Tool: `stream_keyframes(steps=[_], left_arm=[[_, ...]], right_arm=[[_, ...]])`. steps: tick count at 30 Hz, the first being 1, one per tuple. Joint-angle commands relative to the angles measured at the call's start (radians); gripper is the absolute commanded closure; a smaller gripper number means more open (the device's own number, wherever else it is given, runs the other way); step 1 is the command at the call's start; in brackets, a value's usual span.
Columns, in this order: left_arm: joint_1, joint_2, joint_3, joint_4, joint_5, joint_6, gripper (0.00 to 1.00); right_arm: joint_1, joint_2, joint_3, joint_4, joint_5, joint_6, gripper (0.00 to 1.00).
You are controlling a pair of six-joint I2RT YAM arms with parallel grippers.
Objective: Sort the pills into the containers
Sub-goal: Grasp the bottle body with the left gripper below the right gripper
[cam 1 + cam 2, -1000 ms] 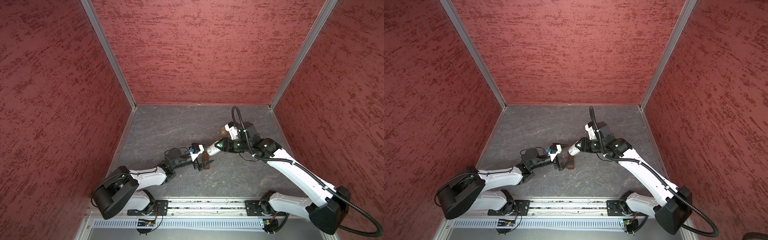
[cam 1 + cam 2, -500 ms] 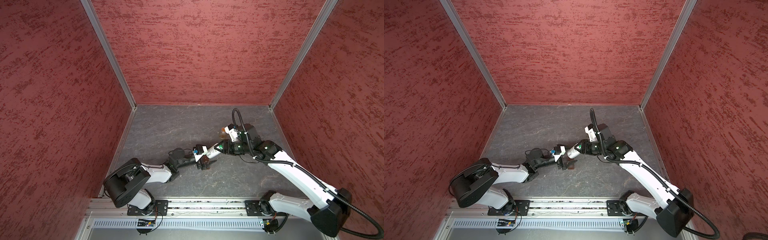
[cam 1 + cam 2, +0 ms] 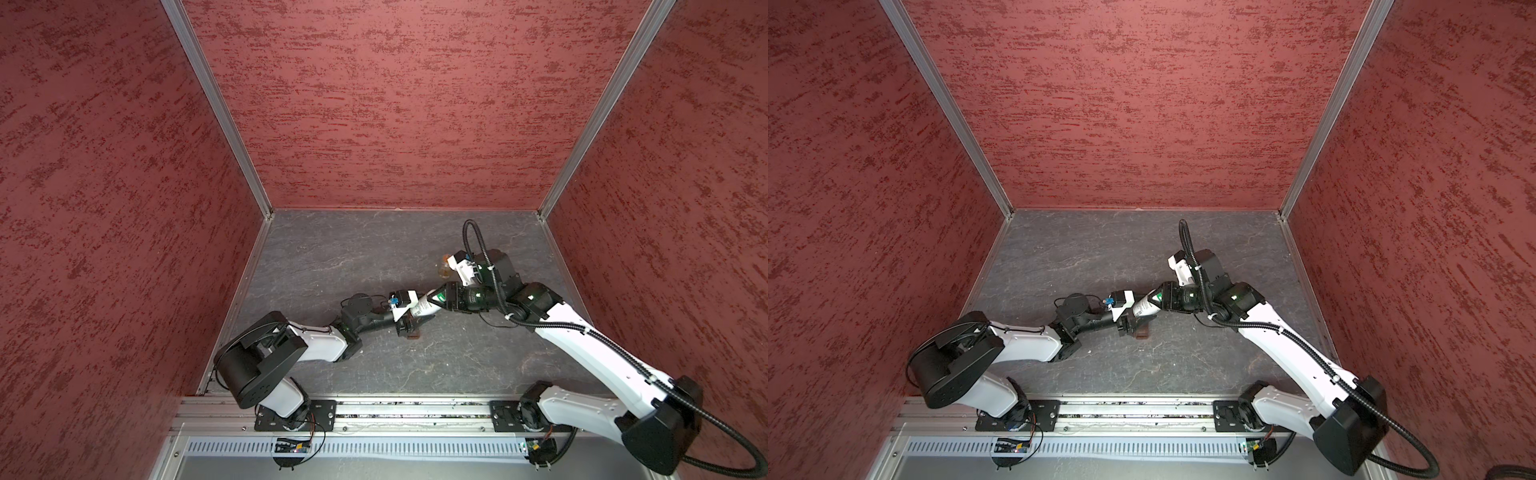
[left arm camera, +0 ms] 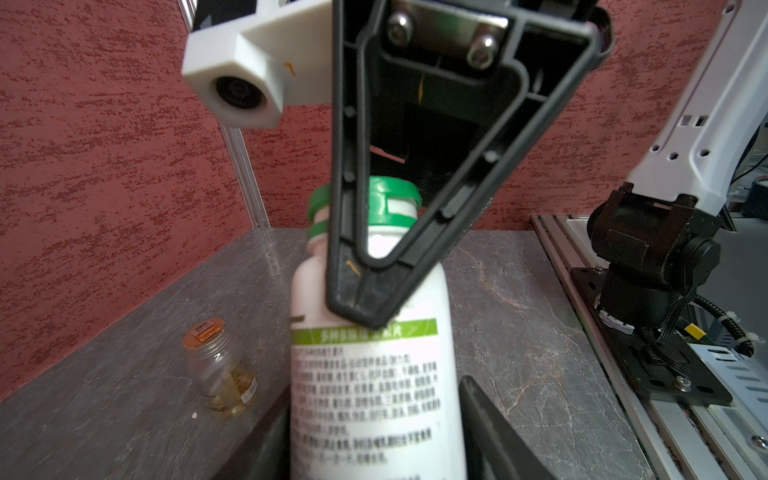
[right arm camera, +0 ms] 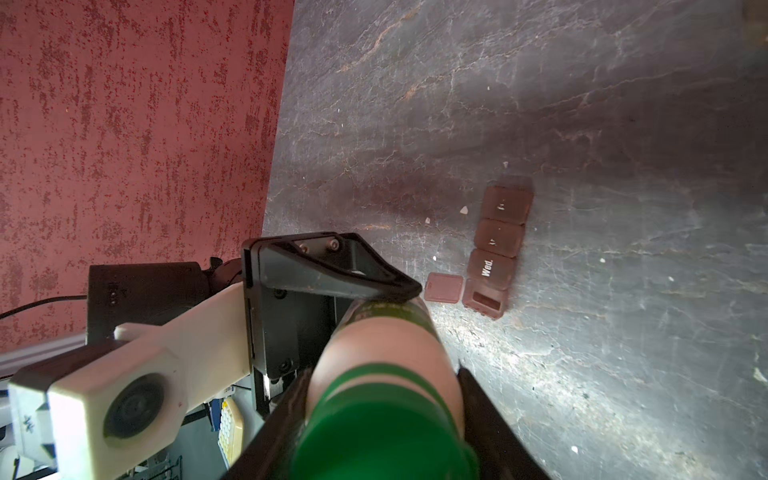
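white pill bottle shared between two grippers, above the pill box

the right gripper point(image 3: 438, 299) holds the white pill bottle point(image 3: 424, 308) at its shoulder, just below the green cap point(image 4: 374, 195), and the bottle is tilted in the air over the near middle of the table point(image 3: 332, 257). the left gripper point(image 3: 406, 322) has its fingers point(image 4: 490, 428) on both sides of the bottle's lower body, very close to it, but i cannot tell if they press on it or not. the brown pill box point(image 5: 498, 249) lies on the table just under the bottle's lower end; one compartment, next to the one marked "wed.", has its lid open. a small clear bottle point(image 4: 220, 374) with an orange cap stands on the table further to the right, behind the right wrist.
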Motion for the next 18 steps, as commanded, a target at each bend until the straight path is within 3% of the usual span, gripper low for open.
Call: stream_keyframes(steps=[1,6,13,18], left_arm=[[-0.004,0.004,0.020,-0.010,0.025,0.015,0.45],[-0.004,0.004,0.026,-0.028,0.030,0.017,0.55],[-0.003,0.005,0.019,-0.041,0.018,0.021,0.78],[0.006,-0.026,-0.023,-0.051,-0.011,0.029,0.87]], right_arm=[[0.004,-0.021,-0.002,0.048,-0.022,-0.005,0.68],[0.004,-0.020,-0.003,0.048,-0.028,-0.009,0.66],[0.004,-0.026,0.003,0.053,-0.033,-0.019,0.44],[0.002,-0.053,0.004,0.043,-0.022,-0.031,0.38]])
